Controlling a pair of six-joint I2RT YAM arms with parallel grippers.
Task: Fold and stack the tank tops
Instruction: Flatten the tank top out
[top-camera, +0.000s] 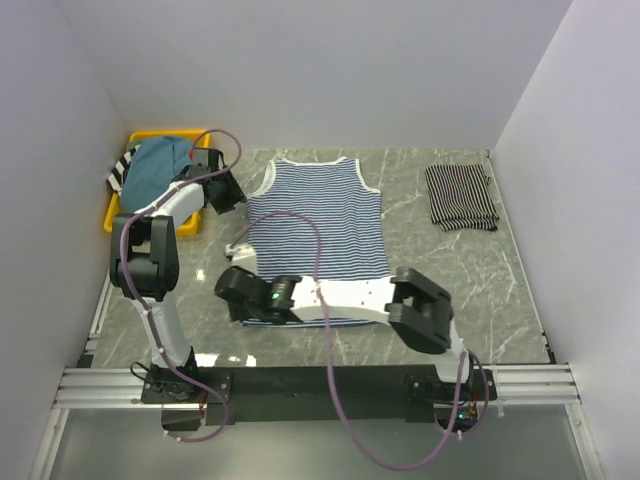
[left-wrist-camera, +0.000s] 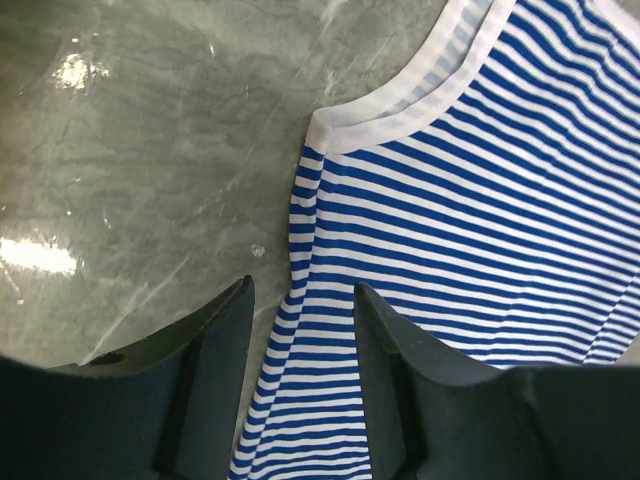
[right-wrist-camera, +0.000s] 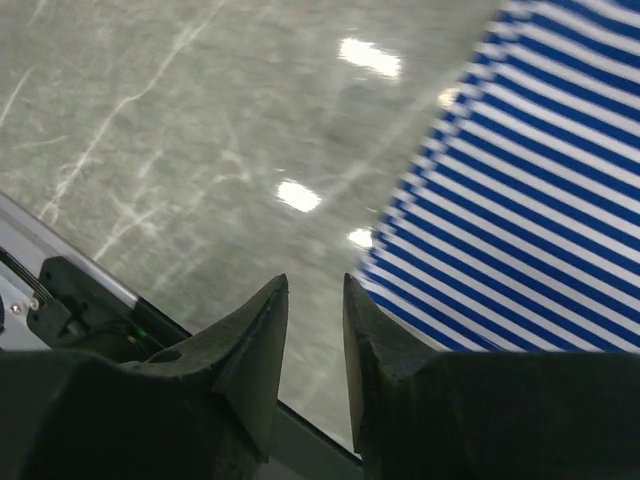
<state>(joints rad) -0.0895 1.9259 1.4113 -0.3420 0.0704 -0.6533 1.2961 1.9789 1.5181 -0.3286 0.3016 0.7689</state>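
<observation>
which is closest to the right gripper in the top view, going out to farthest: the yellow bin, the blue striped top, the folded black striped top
From the right gripper:
1. blue striped top, spread flat mid-table, with its near left corner right beside the gripper.
2. yellow bin, at the far left edge of the table.
3. folded black striped top, at the far right, clearly the farthest.

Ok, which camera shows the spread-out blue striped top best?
Top external: nearly the whole blue striped top lies flat, though the right arm covers its hem. Left wrist shows only one armhole side; right wrist only a corner.
</observation>
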